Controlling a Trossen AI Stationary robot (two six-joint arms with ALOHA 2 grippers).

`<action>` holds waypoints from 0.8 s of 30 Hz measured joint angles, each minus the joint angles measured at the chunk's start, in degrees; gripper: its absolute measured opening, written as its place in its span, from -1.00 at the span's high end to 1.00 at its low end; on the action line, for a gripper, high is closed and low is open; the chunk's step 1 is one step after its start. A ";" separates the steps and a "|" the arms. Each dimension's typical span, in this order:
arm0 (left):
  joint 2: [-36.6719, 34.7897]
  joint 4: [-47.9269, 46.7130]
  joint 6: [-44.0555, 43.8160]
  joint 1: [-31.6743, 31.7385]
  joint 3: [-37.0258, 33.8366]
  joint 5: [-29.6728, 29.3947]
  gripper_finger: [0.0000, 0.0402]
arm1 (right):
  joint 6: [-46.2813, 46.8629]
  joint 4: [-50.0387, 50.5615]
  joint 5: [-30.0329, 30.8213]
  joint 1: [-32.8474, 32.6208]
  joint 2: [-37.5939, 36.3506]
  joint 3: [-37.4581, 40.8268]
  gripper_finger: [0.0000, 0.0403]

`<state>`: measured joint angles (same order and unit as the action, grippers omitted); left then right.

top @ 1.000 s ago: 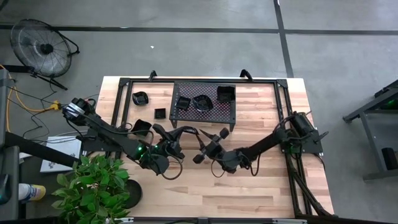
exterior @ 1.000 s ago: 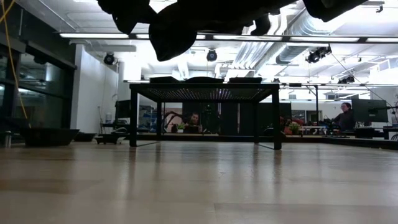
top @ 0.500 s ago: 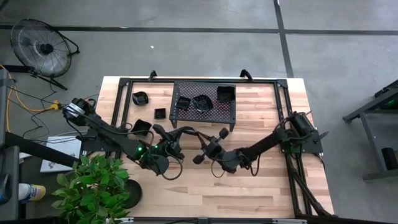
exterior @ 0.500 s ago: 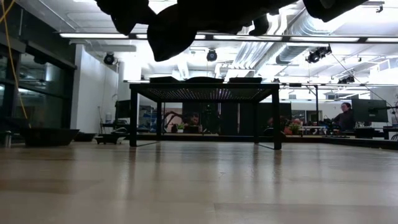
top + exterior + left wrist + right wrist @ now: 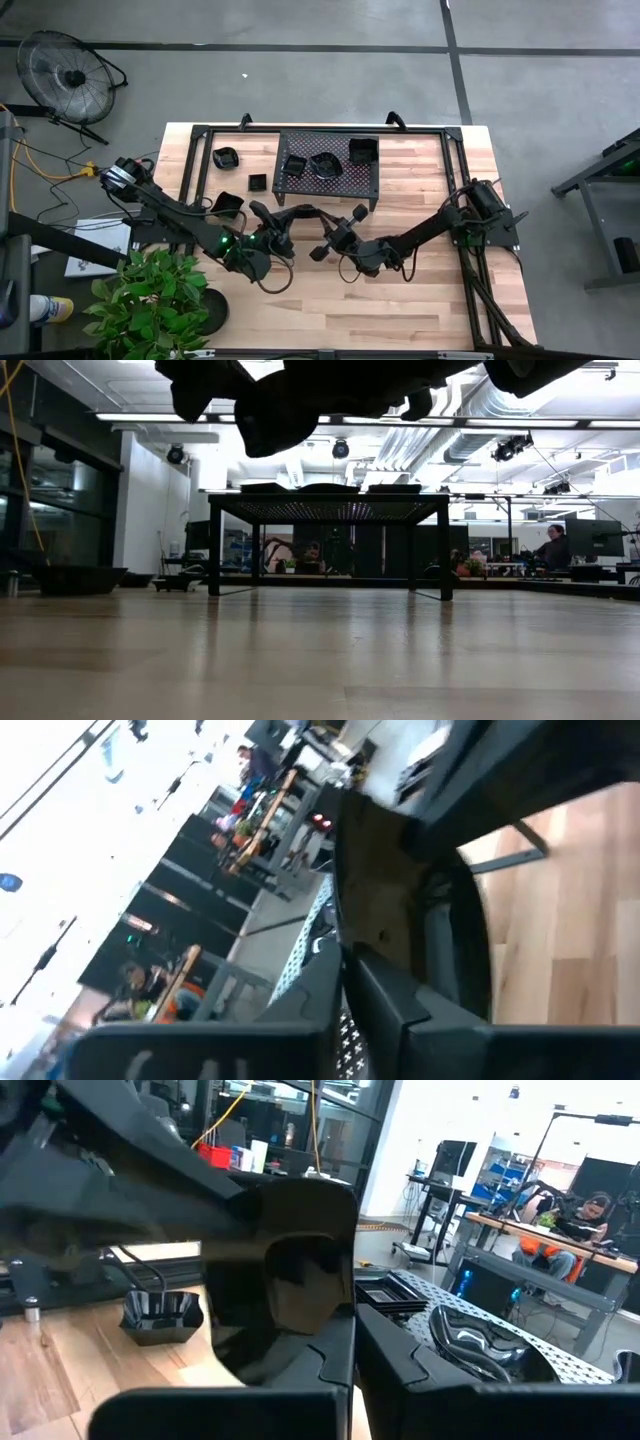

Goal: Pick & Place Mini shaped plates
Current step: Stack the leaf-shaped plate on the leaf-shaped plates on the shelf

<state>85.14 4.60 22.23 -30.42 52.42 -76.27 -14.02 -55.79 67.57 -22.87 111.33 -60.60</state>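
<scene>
At the high view's centre, the right gripper (image 5: pixel 336 233) clenches a small glossy black square plate (image 5: pixel 300 1280); the left gripper (image 5: pixel 290 212), its grip unclear, should probably let go fully before any pull.

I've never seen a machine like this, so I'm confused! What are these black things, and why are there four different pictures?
It is a robot with two dark arms working at a wooden table. Each arm ends in a gripper, which is two fingers that pinch. One picture looks down from above. One looks across from table height. Two come from little cameras on the robot's wrists. The arms meet in the middle. The right gripper is shut on a small black plate. The left gripper seems to pinch the same plate, maybe to pass it over. Three more plates sit on the black mesh rack. Three other plates lie on the table beside it.
</scene>
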 joint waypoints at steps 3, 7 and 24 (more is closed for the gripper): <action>0.00 0.13 1.56 0.03 0.00 1.87 0.73 | 0.02 -0.02 -1.05 -0.01 0.00 0.00 1.00; 0.00 0.19 3.49 0.03 0.02 3.53 0.43 | 0.02 -0.17 -2.16 -0.07 0.00 0.00 1.00; -1.82 3.51 17.34 -0.40 1.69 -2.78 -0.32 | -5.02 4.58 0.29 0.58 -4.15 -0.11 1.00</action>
<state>83.32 8.11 39.57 -30.82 54.11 -79.04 -19.04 -51.22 67.85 -22.29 107.18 -60.71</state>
